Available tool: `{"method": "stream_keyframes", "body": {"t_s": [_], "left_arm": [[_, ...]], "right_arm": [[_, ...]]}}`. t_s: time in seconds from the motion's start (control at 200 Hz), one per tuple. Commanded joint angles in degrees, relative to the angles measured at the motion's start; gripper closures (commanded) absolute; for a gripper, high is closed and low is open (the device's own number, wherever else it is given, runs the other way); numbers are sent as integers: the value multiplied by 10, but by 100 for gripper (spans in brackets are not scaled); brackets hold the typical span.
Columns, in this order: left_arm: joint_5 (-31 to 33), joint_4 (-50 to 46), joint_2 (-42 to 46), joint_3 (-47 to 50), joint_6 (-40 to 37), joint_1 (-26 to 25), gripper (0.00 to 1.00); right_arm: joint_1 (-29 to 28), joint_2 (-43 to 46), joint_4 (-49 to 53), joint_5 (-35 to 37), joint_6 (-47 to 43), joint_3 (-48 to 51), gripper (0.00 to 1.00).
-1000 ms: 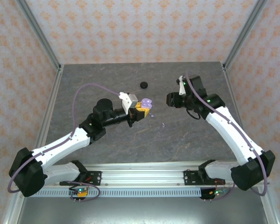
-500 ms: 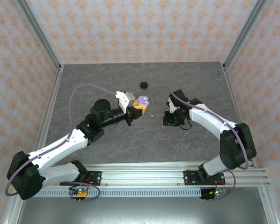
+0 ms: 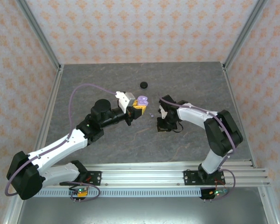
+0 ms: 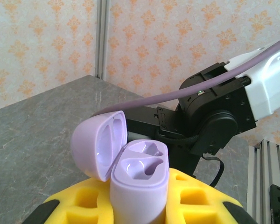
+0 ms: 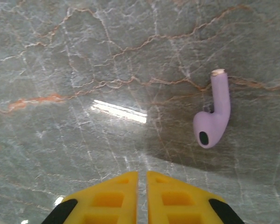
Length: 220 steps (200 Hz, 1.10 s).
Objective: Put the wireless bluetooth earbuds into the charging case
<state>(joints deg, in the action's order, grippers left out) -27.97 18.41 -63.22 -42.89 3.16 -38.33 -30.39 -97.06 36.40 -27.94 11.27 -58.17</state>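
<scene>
As I judge it, the task is at an early stage, because nothing sits in the charging case (image 4: 140,175) yet.

On the left, the left gripper (image 4: 140,205) pinches the case low on its body between yellow pads and holds it upright. Its lid (image 4: 99,144) is swung open toward 9 o'clock. Both moulded wells in the body are bare. The case is pale lavender, smooth and glossy, with rounded edges. Each well has a round cup running into a narrower channel.

From above, a black disc (image 3: 143,84) lies on the counter (image 3: 107,140) at 12 o'clock from the case, well apart from it. A tiny lavender speck (image 3: 150,115) lies at about 4 o'clock from the case, between the two grippers. It is too small there to make out its shape.

On the right, the right gripper (image 5: 142,186) hangs low over the counter. Its yellow pads are pressed almost together with a thin slit between them, and nothing is visible in that slit. One lavender earbud (image 5: 213,116) lies loose on the stone at about 1 o'clock from the fingertips, near them but apart. It rests on its side, stem toward 12 o'clock and bulb toward 6 o'clock. The bulb has a dark oval spot and the stem has a pale tip.

What remains, by my reckoning, is to pick up this bud and seat it in a well, and then do the same for its mate.
</scene>
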Motion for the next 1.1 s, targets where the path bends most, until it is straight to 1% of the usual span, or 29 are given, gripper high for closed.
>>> {"method": "stream_keyframes", "body": {"t_s": [0.0, 0.26, 0.43, 0.636, 0.711, 0.856, 1.096], "left_arm": [[13, 0, 11, -1, -4, -3, 86], [15, 0, 8, 0, -3, -3, 86], [16, -3, 10, 0, -3, -3, 86], [17, -5, 9, -2, -3, -3, 86], [17, -4, 7, -2, -3, -3, 86], [17, -7, 5, -3, -3, -3, 86], [19, -8, 4, -4, -3, -3, 87]], "right_arm": [[-3, -11, 10, 55, 12, -18, 88], [-3, -29, -16, 114, 53, -20, 92], [-3, -29, -10, 182, 77, -27, 94], [-3, -25, -5, 239, 101, -35, 95], [-2, -28, -6, 244, 102, -40, 95], [-2, -40, -14, 224, 95, -51, 95], [-3, -65, -15, 216, 88, -76, 95]]}}
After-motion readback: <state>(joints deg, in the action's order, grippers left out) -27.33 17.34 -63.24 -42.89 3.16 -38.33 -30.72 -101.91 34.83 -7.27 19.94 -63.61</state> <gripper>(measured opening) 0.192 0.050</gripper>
